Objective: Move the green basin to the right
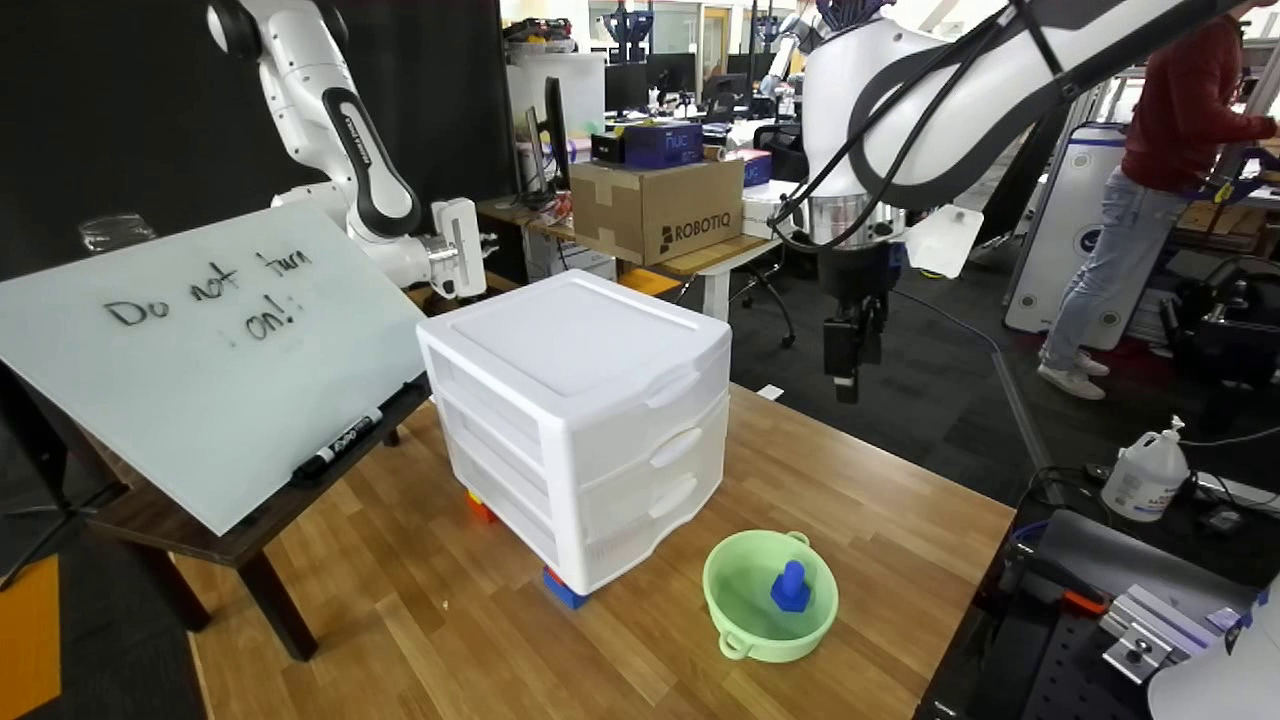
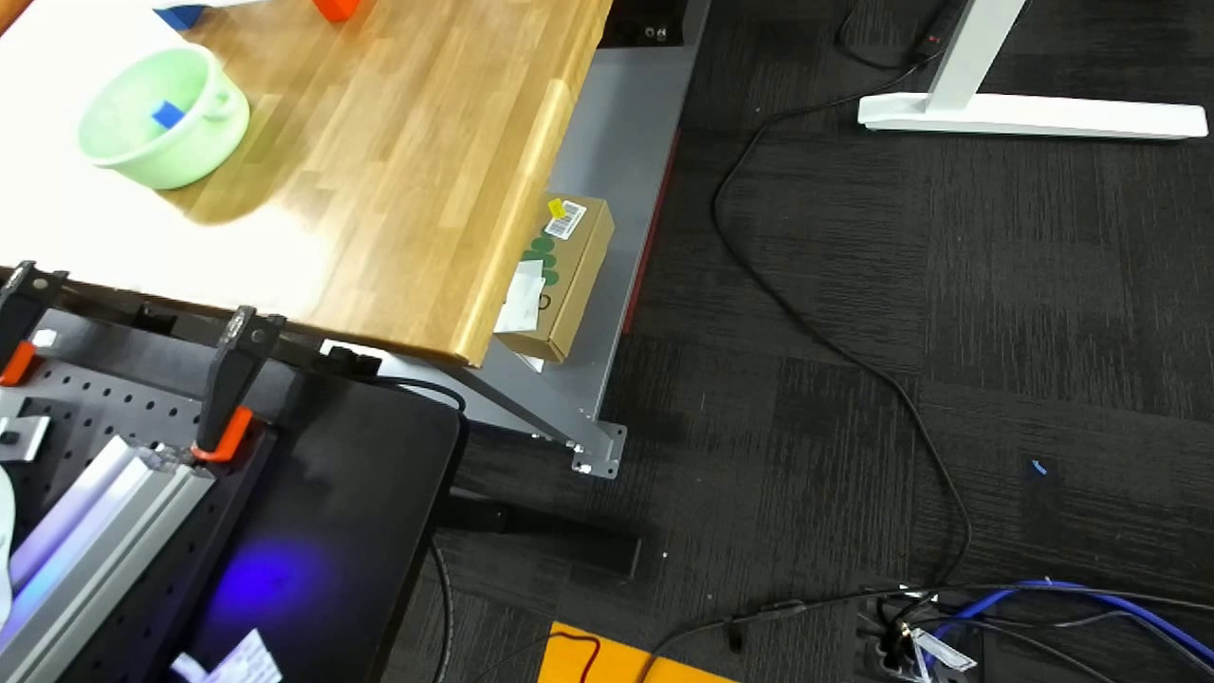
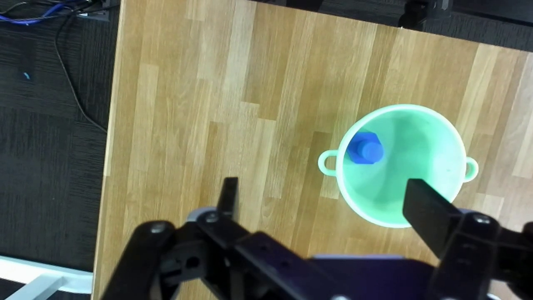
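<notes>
Hanging above the wooden table (image 1: pixel 900 500), the gripper (image 3: pixel 324 181) is seen pointed downward with its fingers (image 3: pixel 429 214) spread wide apart, and nothing is held between them. The green basin (image 3: pixel 412 175) is set upright on the table; in an exterior view it is found at the near right, well below the gripper and to the right of the white drawer unit (image 1: pixel 580 400), with bare wood seen between the two. In the wrist view part of the basin's rim is covered by one finger, while bare wood is seen beneath the other. Two loop handles (image 3: pixel 327 163) are carried on opposite sides of the basin. Inside it a small blue object (image 1: pixel 791 588), shaped like a post on a six-sided base, is contained; in the wrist view it is seen close to the left handle.

At the drawer unit's lower edge a blue block (image 1: pixel 565 592) and a red block (image 1: pixel 480 510) are partly hidden. At the left a whiteboard (image 1: pixel 200 350), marked "Do not turn on!", is propped on a dark wooden stand (image 1: pixel 170 522), and a marker (image 1: pixel 345 440) is laid along the board's lower edge. At the far left another robot arm (image 1: pixel 360 160) is seen. On a far table (image 1: pixel 715 258) a cardboard box (image 1: pixel 640 215) printed ROBOTIQ is placed. At the far right a person (image 1: pixel 1190 130) in a red top is partly shown.
</notes>
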Robot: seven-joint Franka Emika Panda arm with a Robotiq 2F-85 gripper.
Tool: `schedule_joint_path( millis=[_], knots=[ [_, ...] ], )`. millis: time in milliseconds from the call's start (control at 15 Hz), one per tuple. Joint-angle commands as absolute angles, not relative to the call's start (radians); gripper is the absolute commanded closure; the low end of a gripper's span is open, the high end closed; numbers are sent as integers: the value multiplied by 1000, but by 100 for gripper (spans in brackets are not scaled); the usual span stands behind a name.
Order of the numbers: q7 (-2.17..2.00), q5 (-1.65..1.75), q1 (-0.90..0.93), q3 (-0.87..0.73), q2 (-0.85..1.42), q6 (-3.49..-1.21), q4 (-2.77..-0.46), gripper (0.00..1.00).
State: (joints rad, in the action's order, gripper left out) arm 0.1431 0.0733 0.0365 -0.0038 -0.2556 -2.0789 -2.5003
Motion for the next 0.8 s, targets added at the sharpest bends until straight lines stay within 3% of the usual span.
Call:
schedule_joint_path(
  millis=[0,733],
  knots=[
    [168,66,37,-5,-253,-2073,-2497,0],
    [445,-4,107,-1,-173,-2036,-2512,0]
  ],
)
